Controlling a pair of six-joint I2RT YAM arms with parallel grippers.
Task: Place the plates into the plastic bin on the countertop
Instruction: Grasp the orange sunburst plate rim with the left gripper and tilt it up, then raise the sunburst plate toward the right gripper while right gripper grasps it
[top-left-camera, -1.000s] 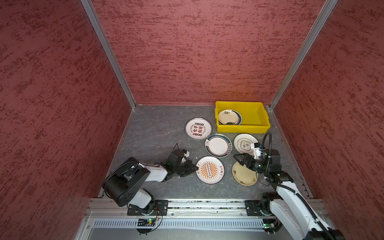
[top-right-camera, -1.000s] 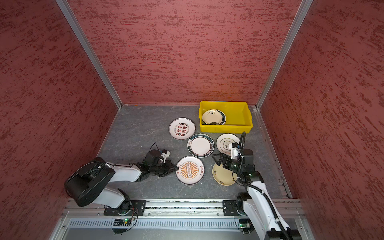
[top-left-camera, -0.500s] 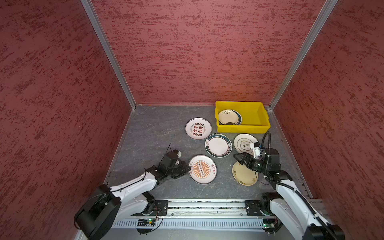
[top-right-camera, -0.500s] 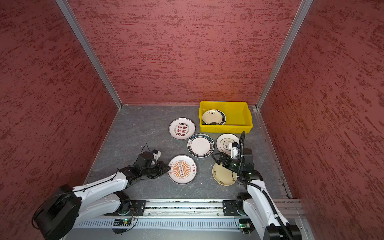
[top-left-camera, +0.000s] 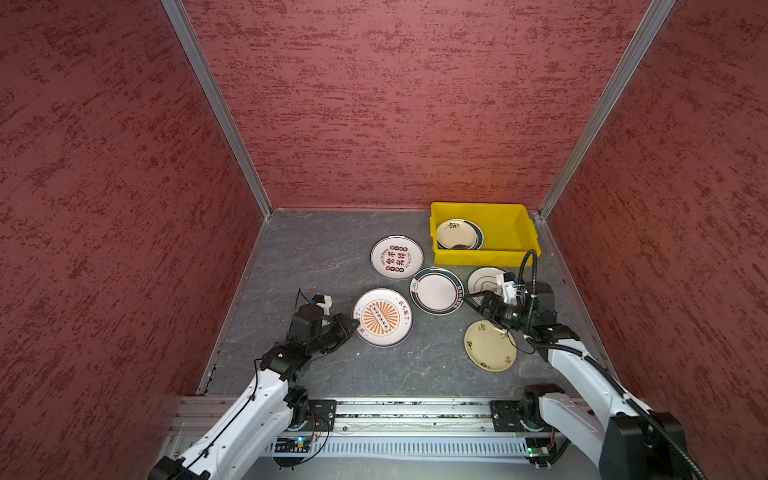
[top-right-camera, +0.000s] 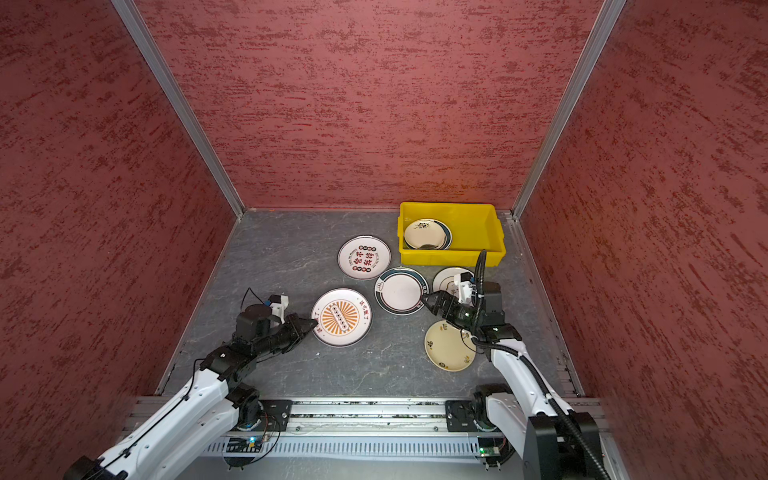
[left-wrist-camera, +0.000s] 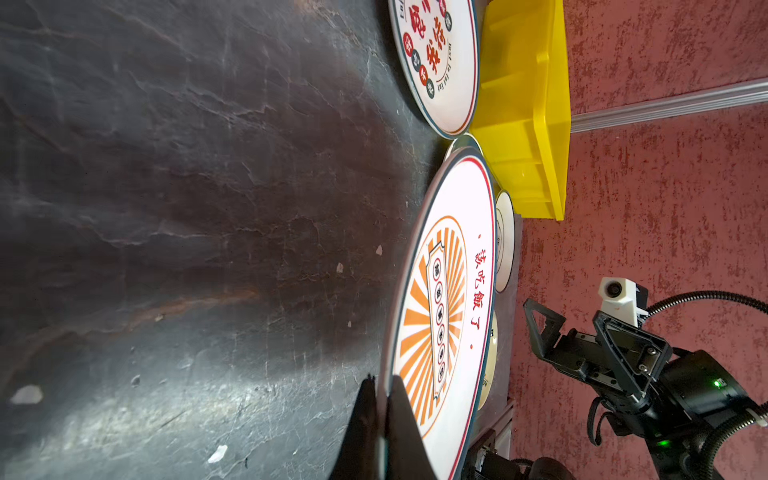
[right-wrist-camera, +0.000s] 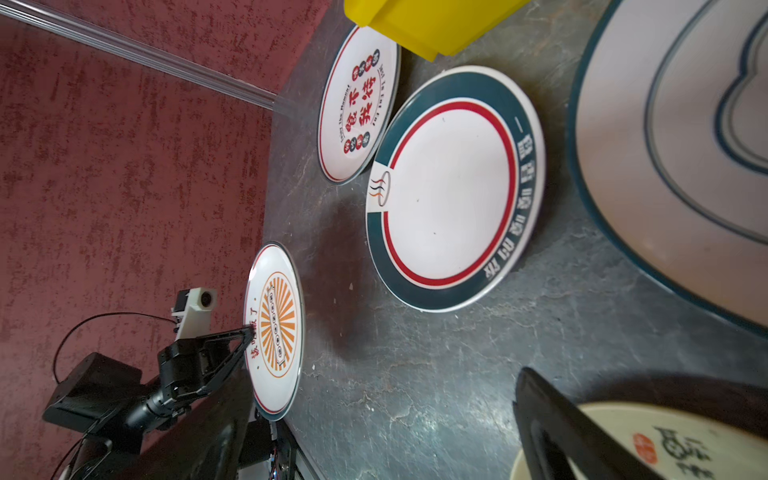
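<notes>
In both top views, I see the yellow plastic bin (top-left-camera: 484, 257) at the far right corner of the dark grey countertop (top-left-camera: 316, 257). Inside it, at its left end, sit what look like two nested plates (top-left-camera: 459, 235); I judge these done. Five plates lie outside the bin: a red-character plate (top-left-camera: 397, 257), a green-rimmed plate (top-left-camera: 436, 290), a blue-outline plate (top-left-camera: 482, 279) just before the bin, a cream plate (top-left-camera: 489, 345) nearest the rail, and a sunburst plate (top-left-camera: 382, 318). The left gripper (top-left-camera: 353, 323) meets the sunburst plate's left edge. The right gripper (top-left-camera: 473, 300) hovers between the green-rimmed, blue-outline and cream plates.

In the left wrist view, the left fingers are clenched on the sunburst plate's rim, and the bin is well beyond it.

In the right wrist view, the right fingers are spread wide, grasping nothing, with the cream plate just below. The sunburst plate looks tilted, its gripped edge raised. By my reckoning most of the task is left.
</notes>
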